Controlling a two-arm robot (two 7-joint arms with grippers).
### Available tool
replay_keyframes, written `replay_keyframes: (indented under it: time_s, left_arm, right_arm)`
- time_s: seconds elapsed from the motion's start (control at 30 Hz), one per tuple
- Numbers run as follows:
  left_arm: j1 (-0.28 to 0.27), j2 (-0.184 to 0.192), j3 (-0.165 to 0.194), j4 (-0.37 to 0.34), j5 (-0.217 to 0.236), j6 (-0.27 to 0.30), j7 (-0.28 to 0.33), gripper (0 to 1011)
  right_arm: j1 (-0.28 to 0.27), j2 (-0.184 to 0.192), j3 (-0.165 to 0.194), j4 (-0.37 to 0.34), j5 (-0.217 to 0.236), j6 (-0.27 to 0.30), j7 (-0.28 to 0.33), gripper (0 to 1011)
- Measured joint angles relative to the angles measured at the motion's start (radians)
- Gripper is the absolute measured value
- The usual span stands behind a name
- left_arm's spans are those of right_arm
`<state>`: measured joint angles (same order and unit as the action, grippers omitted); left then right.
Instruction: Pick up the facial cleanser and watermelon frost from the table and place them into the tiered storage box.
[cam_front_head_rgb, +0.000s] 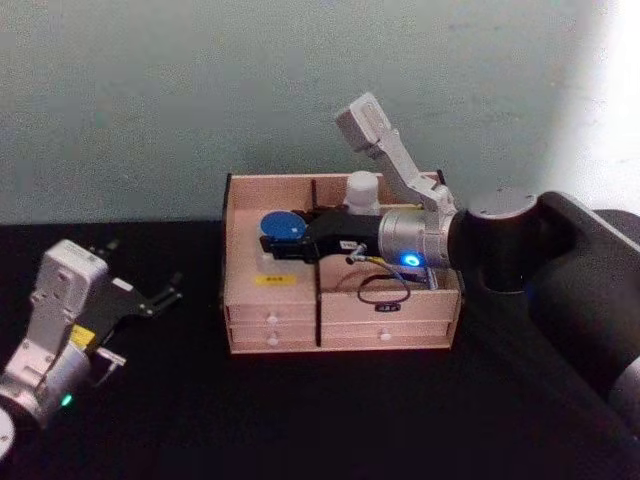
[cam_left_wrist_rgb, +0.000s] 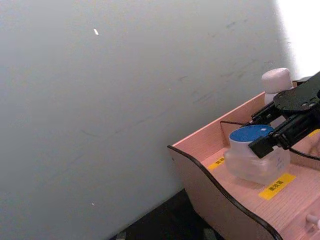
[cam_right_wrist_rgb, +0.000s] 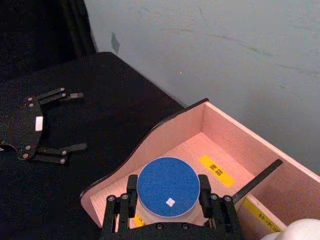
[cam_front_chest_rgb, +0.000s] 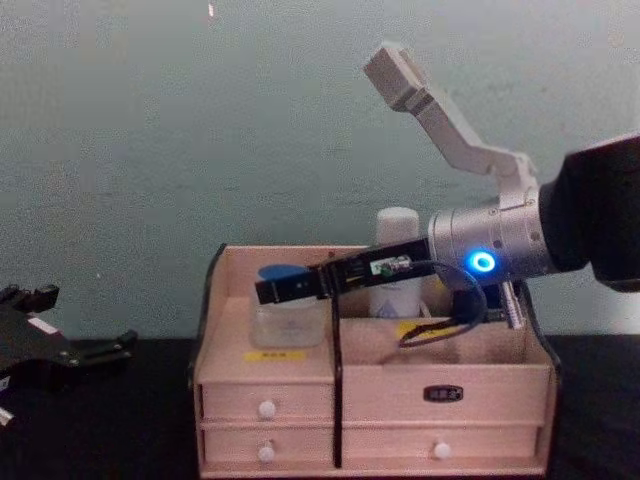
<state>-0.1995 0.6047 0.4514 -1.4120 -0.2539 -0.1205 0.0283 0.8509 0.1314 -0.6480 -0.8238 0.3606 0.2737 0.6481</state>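
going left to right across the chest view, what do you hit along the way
left gripper → blue-lidded jar held in the right gripper, in the left compartment of the tiered storage box → white bottle standing in the box → right arm's wrist with its blue light

Light wooden tiered storage box (cam_front_head_rgb: 290, 305): pale pink-tan panels, dark brown edges, yellow labels (cam_front_head_rgb: 276, 279), white drawer knobs (cam_front_chest_rgb: 266, 409). Clear plastic jar with round blue lid (cam_right_wrist_rgb: 168, 186): translucent body, small white mark on lid. White bottle (cam_front_chest_rgb: 397, 262): plain. Right pincer (cam_right_wrist_rgb: 168, 220): black. Left pincer (cam_right_wrist_rgb: 67, 120): black. Table (cam_front_head_rgb: 150, 420): black. Wall (cam_left_wrist_rgb: 100, 100): grey-green.
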Motion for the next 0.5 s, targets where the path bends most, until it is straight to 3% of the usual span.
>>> replay_keyframes:
  time_s: [0.5]
  left_arm:
    - [0.0,0.0,0.0,0.0,0.0,0.0,0.0,1001]
  right_arm:
    - [0.001,-0.001,0.0,-0.001,-0.006,-0.001,0.001,719]
